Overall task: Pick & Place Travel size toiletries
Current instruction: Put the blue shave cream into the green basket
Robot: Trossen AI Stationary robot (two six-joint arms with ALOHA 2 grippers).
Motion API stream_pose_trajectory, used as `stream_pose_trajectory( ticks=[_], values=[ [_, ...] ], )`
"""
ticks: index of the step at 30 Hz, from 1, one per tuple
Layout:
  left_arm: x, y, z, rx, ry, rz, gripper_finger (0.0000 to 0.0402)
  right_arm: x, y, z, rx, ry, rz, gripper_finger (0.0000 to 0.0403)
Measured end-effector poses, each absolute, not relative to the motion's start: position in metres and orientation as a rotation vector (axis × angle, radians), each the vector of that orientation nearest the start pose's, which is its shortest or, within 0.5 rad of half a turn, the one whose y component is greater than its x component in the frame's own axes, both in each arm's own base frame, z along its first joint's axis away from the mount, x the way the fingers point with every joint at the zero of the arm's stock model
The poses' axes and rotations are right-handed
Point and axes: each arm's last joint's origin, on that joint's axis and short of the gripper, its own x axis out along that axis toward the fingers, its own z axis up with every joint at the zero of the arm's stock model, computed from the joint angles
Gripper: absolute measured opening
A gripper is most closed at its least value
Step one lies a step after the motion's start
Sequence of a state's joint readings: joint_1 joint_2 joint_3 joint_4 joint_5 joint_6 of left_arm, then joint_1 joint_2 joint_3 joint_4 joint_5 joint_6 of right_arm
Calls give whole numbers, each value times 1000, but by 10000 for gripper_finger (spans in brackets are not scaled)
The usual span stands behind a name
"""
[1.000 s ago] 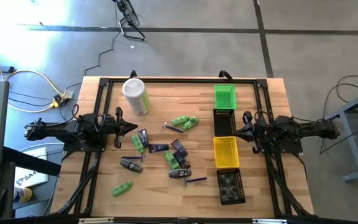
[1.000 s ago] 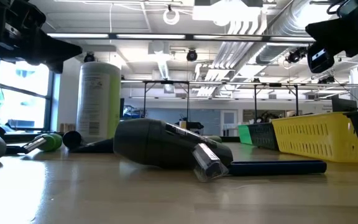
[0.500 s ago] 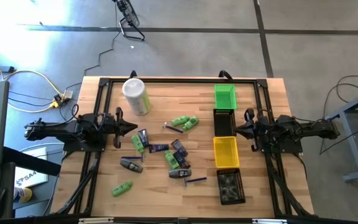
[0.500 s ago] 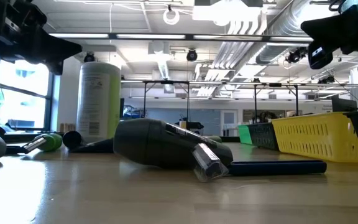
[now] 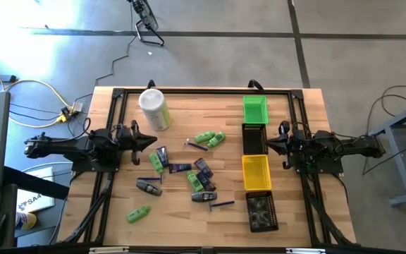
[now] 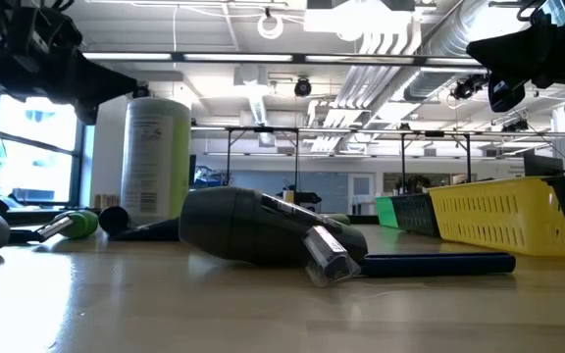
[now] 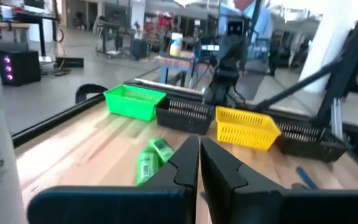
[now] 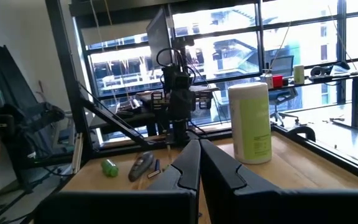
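- Wooden planks make up the tabletop (image 5: 189, 219), framed by dark rails, with an arm at each side.
- Dark left arm reaches in from the left edge; the left tool (image 5: 151, 142) hangs above the wood just below the canister and left of the scattered items, its fingers (image 7: 182, 163) pressed together on nothing.
- Dark right arm comes in from the right edge; the right tool (image 5: 268, 144) hovers beside the upper black bin, its fingers (image 8: 188, 163) likewise closed and empty.
- Pale-green canister (image 5: 154, 108) with a white lid stands upright near the far left part of the tabletop.
- Four bins sit in a column right of centre: green bin (image 5: 255, 109) farthest, black bin (image 5: 254, 136) next, yellow bin (image 5: 256, 172) after it, and a second black bin (image 5: 262, 211) nearest.
- Travel size toiletries (image 5: 182, 169) lie loose on the wood between the two arms, outside every bin.
- Among them, two green mini bottles (image 5: 210, 138) lie touching near the middle, with a thin dark stick (image 5: 197, 145) just beside them.
- One green bottle (image 5: 138, 214) lies apart from the rest toward the near left.
- Dark grey tube (image 5: 149, 187) lies near the cluster's left side; in the low view a dark tube (image 6: 263, 230) lies on its side in front.
- Blue stick (image 5: 222, 204) lies at the cluster's near right, close to the second black bin.
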State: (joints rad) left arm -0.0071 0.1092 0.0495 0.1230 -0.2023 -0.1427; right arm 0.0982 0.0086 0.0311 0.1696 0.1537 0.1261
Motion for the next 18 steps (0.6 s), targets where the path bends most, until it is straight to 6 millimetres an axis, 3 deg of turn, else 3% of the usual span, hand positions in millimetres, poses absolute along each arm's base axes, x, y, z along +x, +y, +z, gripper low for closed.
stream_pose_trajectory(
  ticks=[18],
  values=[
    [139, 5, 214, -87, 117, 214, 12, 94, 5, 190, 150, -194, -44, 3]
  ],
)
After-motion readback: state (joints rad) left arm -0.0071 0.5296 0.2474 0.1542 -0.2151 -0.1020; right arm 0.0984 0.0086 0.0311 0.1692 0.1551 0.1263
